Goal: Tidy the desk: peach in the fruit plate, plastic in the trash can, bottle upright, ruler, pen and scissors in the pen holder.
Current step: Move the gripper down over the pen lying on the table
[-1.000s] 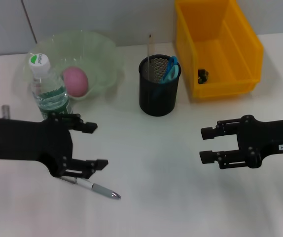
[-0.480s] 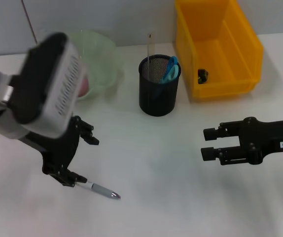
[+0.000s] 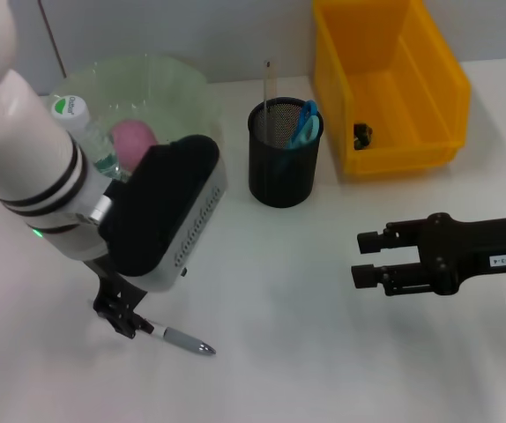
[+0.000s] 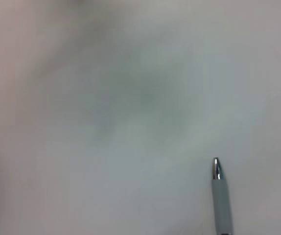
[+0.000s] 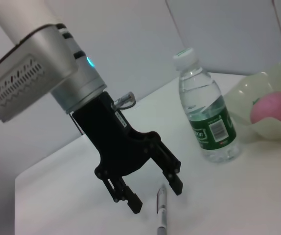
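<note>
A grey pen (image 3: 179, 338) lies on the white desk at the front left, its tip (image 4: 217, 169) showing in the left wrist view. My left gripper (image 3: 124, 319) points straight down over the pen's back end. It is open (image 5: 152, 192), with the pen (image 5: 160, 209) lying by one finger. The peach (image 3: 133, 141) rests in the pale green fruit plate (image 3: 187, 88). Beside it stands the upright bottle (image 5: 206, 122). Blue scissors (image 3: 305, 124) and the ruler (image 3: 268, 84) stick out of the black mesh pen holder (image 3: 279, 167). My right gripper (image 3: 366, 258) hovers open at the right.
A yellow bin (image 3: 412, 132) stands at the back right with a small dark item (image 3: 362, 134) inside. My left forearm covers the lower part of the bottle and the front edge of the plate in the head view.
My left arm has swung from lying level to pointing straight down, bringing its gripper onto the pen's back end. The right gripper barely moved.
</note>
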Robot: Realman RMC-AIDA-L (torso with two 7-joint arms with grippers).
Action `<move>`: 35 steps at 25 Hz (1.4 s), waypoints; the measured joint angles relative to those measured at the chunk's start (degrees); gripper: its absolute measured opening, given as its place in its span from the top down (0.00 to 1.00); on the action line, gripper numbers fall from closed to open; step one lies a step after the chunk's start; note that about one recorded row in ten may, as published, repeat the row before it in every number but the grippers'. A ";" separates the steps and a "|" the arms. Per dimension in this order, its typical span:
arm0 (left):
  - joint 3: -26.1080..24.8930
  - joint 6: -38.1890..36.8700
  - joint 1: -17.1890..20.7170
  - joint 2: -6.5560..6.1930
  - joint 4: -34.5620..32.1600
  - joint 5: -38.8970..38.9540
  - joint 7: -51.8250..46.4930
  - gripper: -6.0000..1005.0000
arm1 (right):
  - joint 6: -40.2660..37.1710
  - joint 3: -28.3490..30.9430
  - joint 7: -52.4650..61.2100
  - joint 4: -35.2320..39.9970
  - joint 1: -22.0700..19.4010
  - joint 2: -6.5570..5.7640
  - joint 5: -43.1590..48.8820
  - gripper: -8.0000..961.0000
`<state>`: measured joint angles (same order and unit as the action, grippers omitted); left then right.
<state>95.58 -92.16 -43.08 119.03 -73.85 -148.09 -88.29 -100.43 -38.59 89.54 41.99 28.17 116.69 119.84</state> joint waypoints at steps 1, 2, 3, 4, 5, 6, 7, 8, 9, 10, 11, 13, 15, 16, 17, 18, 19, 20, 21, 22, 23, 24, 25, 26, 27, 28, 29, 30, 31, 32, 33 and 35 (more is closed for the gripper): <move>0.00 0.00 0.00 0.00 0.00 0.00 0.00 0.22 | 0.00 0.00 0.00 0.00 0.00 0.00 0.00 0.33; 0.41 0.44 -0.31 0.05 0.86 0.00 0.00 0.22 | 0.19 -0.11 -0.01 -0.05 0.07 0.01 0.00 0.33; 1.71 1.44 -0.81 0.06 2.48 -0.07 -0.18 0.22 | 0.35 -0.27 -0.04 -0.24 0.23 0.02 0.00 0.33; 1.71 1.44 -0.81 0.06 2.48 -0.07 -0.18 0.22 | 0.35 -0.27 -0.04 -0.24 0.23 0.02 0.00 0.33; 3.51 2.76 -1.09 0.06 3.85 -0.43 -0.75 0.22 | 0.37 -0.34 -0.06 -0.31 0.25 0.06 0.00 0.33; 3.51 2.76 -1.09 0.06 3.85 -0.43 -0.75 0.22 | 0.39 -0.38 -0.06 -0.33 0.24 0.08 0.00 0.33; 4.24 3.23 -1.12 0.07 4.21 -0.59 -1.02 0.22 | 0.41 -0.46 -0.07 -0.35 0.21 0.10 0.00 0.33; 4.59 3.49 -1.13 0.06 4.34 -0.67 -1.29 0.22 | 0.49 -0.80 -0.08 -0.39 0.02 0.14 0.00 0.33; 4.73 3.56 -1.13 0.06 4.43 -0.66 -1.52 0.22 | 0.49 -0.80 -0.08 -0.39 0.02 0.14 0.00 0.33; 4.73 3.56 -1.13 0.06 4.43 -0.66 -1.52 0.22 | 0.53 -0.94 -0.09 -0.42 -0.04 0.14 0.00 0.33; 4.90 3.60 -1.14 0.06 4.63 -0.70 -1.96 0.22 | 0.57 -1.09 -0.26 -0.45 -0.11 0.18 0.00 0.33; 5.12 3.70 -1.16 0.06 5.05 -0.74 -2.73 0.22 | 0.59 -1.16 -0.65 -0.73 -0.17 0.20 0.00 0.34; 5.23 3.70 -1.17 0.06 5.07 -0.90 -2.98 0.23 | 0.58 -1.34 -1.07 -1.15 -0.20 0.14 0.00 0.34; 5.33 3.69 -1.18 0.06 5.09 -1.07 -3.26 0.23 | 0.58 -1.34 -1.07 -1.15 -0.20 0.14 0.00 0.34; 5.37 3.69 -1.18 0.06 5.11 -1.21 -3.38 0.23 | 0.53 -1.53 -1.36 -1.29 -0.21 0.08 0.00 0.34; 5.40 3.69 -1.19 0.06 5.15 -1.45 -3.61 0.24 | 0.42 -2.08 -2.07 -1.43 -0.21 0.03 0.00 0.34; 5.40 3.69 -1.19 0.06 5.15 -1.45 -3.61 0.24 | 0.42 -2.08 -2.07 -1.43 -0.21 0.03 0.00 0.34; 5.41 3.74 -1.21 0.06 5.19 -1.48 -3.76 0.24 | 0.49 -2.85 -2.99 -1.49 -0.25 0.04 0.00 0.34; 5.41 3.78 -1.21 0.06 5.19 -1.48 -3.80 0.24 | 0.49 -2.85 -2.99 -1.49 -0.25 0.04 0.00 0.34; 5.41 3.84 -1.21 0.06 5.21 -1.47 -3.82 0.25 | 0.62 -3.24 -3.70 -1.51 -0.27 0.04 0.00 0.34; 5.41 3.93 -1.22 0.06 5.23 -1.45 -3.87 0.25 | 0.76 -3.69 -5.06 -1.54 -0.30 0.04 0.00 0.34; 5.41 4.02 -1.24 0.06 5.34 -1.41 -3.94 0.25 | 0.76 -3.69 -5.06 -1.54 -0.30 0.04 0.00 0.34; 5.41 4.02 -1.24 0.06 5.34 -1.41 -3.94 0.25 | 0.77 -3.82 -5.85 -1.55 -0.32 0.09 0.00 0.34; 5.41 4.09 -1.30 0.06 5.50 -1.37 -4.11 0.26 | 0.77 -3.89 -6.65 -1.56 -0.35 0.14 0.06 0.34; 5.42 4.12 -1.38 0.07 5.57 -1.36 -4.30 0.26 | 0.77 -3.91 -7.04 -1.56 -0.37 0.16 0.18 0.34; 5.53 4.16 -1.56 0.10 5.69 -1.24 -4.77 0.26 | 0.77 -3.96 -7.24 -1.59 -0.35 0.11 0.47 0.34; 5.60 4.17 -1.69 0.11 5.72 -1.14 -5.08 0.26 | 0.77 -3.96 -7.22 -1.62 -0.29 0.03 0.56 0.34; 5.68 4.18 -1.82 0.12 5.73 -1.01 -5.41 0.26 | 0.77 -3.96 -7.22 -1.64 -0.22 -0.04 0.62 0.34; 5.71 4.19 -1.86 0.12 5.74 -1.00 -5.64 0.27 | 0.77 -3.95 -7.22 -1.66 -0.16 -0.10 0.63 0.34; 5.71 4.19 -1.86 0.12 5.74 -1.00 -5.64 0.27 | 0.77 -3.95 -7.22 -1.66 -0.16 -0.10 0.63 0.34; 5.89 4.24 -1.93 0.13 5.74 -0.98 -6.05 0.27 | 0.77 -3.92 -7.22 -1.65 -0.10 -0.16 0.65 0.34; 6.13 4.26 -1.97 0.14 5.74 -0.96 -6.15 0.28 | 0.77 -3.81 -7.21 -1.59 -0.06 -0.22 0.66 0.34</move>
<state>101.70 -87.90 -45.05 119.17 -68.11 -149.06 -94.44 -99.66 -42.39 82.32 40.40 28.11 116.47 120.50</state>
